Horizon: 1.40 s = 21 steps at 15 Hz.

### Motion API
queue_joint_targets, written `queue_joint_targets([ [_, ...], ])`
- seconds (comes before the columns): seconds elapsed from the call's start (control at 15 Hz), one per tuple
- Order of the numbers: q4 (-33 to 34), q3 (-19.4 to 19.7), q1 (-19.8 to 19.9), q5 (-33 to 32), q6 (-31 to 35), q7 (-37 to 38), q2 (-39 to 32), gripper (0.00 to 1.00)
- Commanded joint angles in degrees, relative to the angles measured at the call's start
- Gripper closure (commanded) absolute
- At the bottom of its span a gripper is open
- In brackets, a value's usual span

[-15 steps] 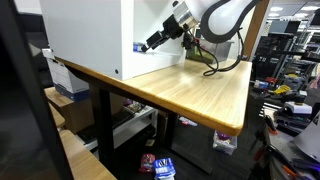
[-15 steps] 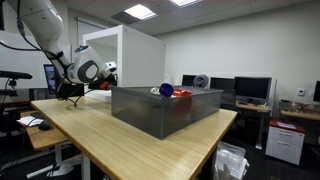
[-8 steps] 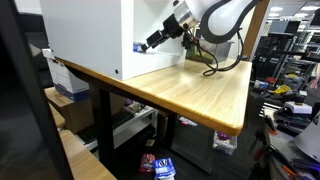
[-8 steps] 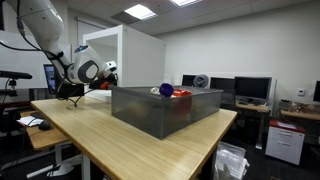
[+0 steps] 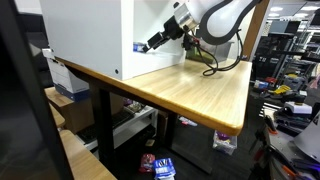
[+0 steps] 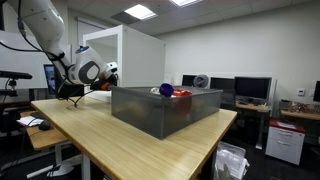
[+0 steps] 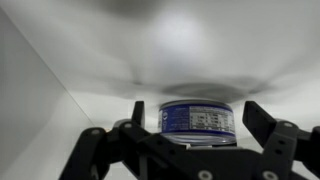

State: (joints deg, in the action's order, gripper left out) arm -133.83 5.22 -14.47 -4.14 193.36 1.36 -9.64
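In the wrist view a short blue can [image 7: 197,120] with a white printed label stands on a white surface, beside a white wall on the left. My gripper [image 7: 197,125] is open, one finger on each side of the can with a gap on both sides. In both exterior views the gripper [image 5: 152,42] [image 6: 108,72] reaches into the open side of a large white box [image 5: 85,35] on the wooden table [image 5: 190,90]. The can is visible in exterior view 1.
A dark grey bin [image 6: 165,112] holding blue and red objects stands on the table [image 6: 110,140]. Black cables [image 5: 205,62] hang from the arm. Monitors [image 6: 245,90] and desks stand behind. Boxes and clutter lie under and around the table.
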Motion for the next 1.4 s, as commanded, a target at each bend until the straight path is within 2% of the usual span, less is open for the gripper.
queue_joint_targets([
  [0.0, 0.5, 2.2, -0.5, 0.9, 0.7, -0.7, -1.3, 0.00],
  [0.07, 0.4, 2.4, -0.5, 0.9, 0.8, -0.6, -1.4, 0.00],
  [0.13, 2.3, 3.7, -2.4, 1.9, -0.3, -1.2, -2.2, 0.00],
  [0.2, 6.1, 5.3, -5.8, 3.9, -2.2, -1.6, -3.9, 0.00],
  [0.53, 10.3, 8.3, -10.6, 3.8, -3.6, -0.2, -5.8, 0.00],
  [0.93, 15.5, 7.3, -12.4, 3.2, -4.7, 0.2, -8.7, 0.00],
  [1.33, 17.3, 5.8, -11.6, 3.3, -10.3, 0.4, -8.8, 0.00],
])
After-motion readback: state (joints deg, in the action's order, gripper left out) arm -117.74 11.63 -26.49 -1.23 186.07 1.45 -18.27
